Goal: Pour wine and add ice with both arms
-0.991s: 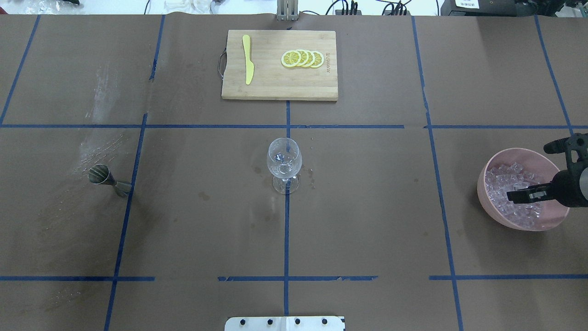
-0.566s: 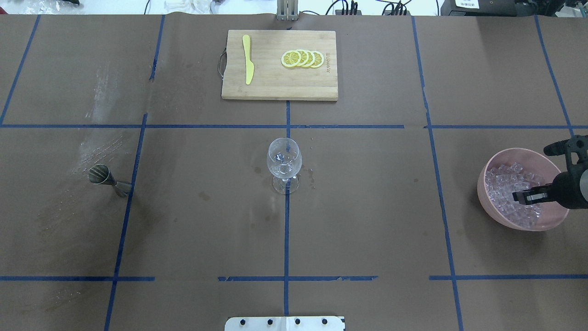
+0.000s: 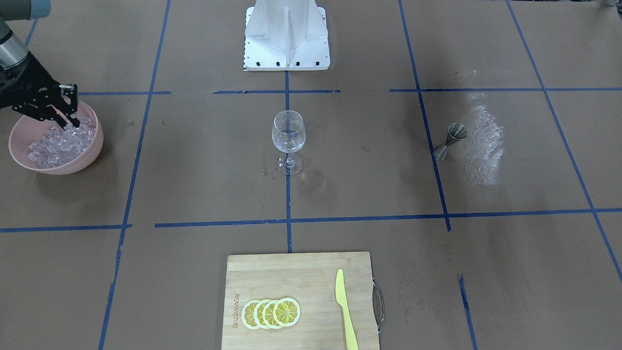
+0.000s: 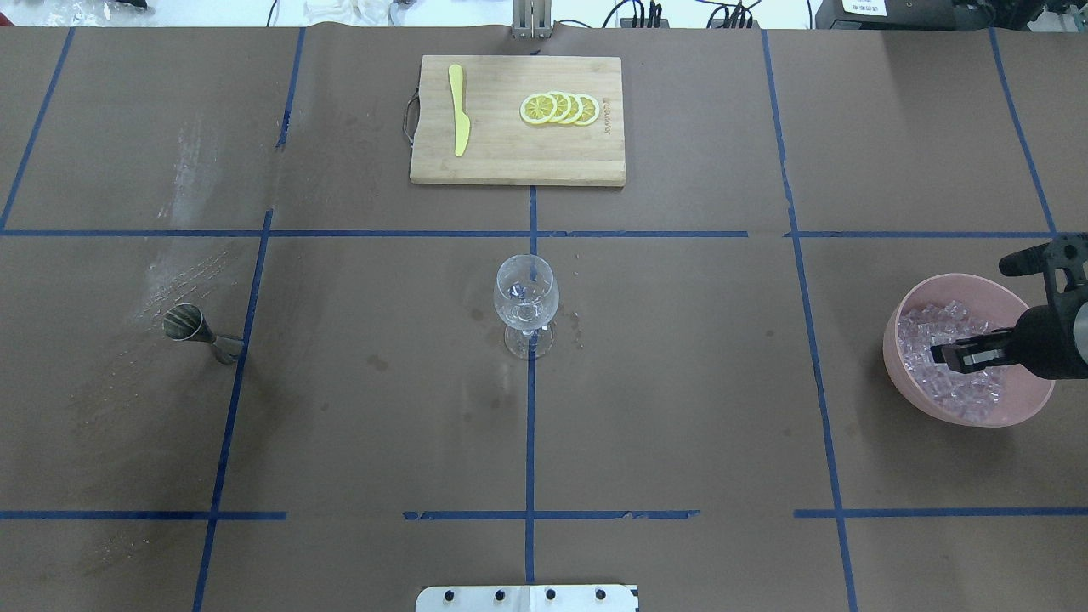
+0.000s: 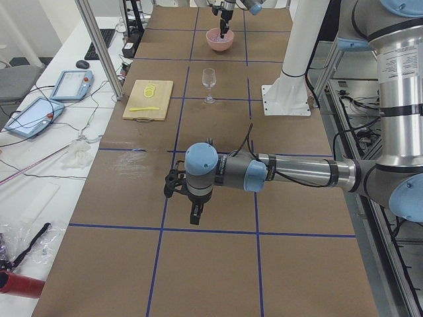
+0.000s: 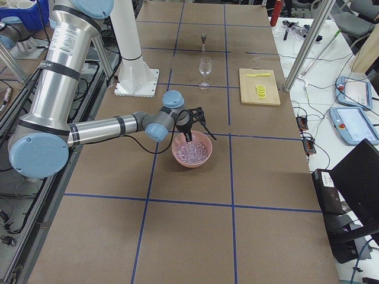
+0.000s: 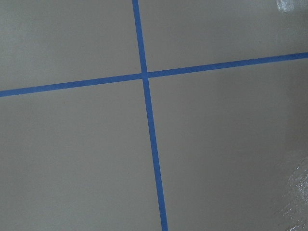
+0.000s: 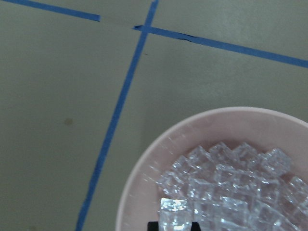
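The right gripper (image 4: 942, 354) hangs just above the pink bowl (image 4: 892, 348) at the right end of the counter (image 4: 680, 408). Its two fingers are narrow and they hold one ice cube (image 8: 175, 214) between the tips. The wrist view shows this cube a little over the heap. The rest of the ice (image 4: 922, 336) lies heaped in the bowl and fills most of it.

The left gripper (image 5: 195, 214) is over a bare part of the counter, near a crossing of blue tape lines (image 7: 145, 75), well apart from all the things. It points down. I see it only from the side, so I cannot tell if it is wide or narrow.

The wine glass (image 4: 526, 297) stands upright in the middle of the counter, on the centre tape line. I can make out neither ice nor wine in its bowl.

A small metal measuring cup (image 4: 194, 329) stands toward the left end. At the far edge lies a wooden cutting board (image 4: 510, 161), with a yellow knife (image 4: 459, 110) and four overlapping lemon slices (image 4: 561, 109) on it.
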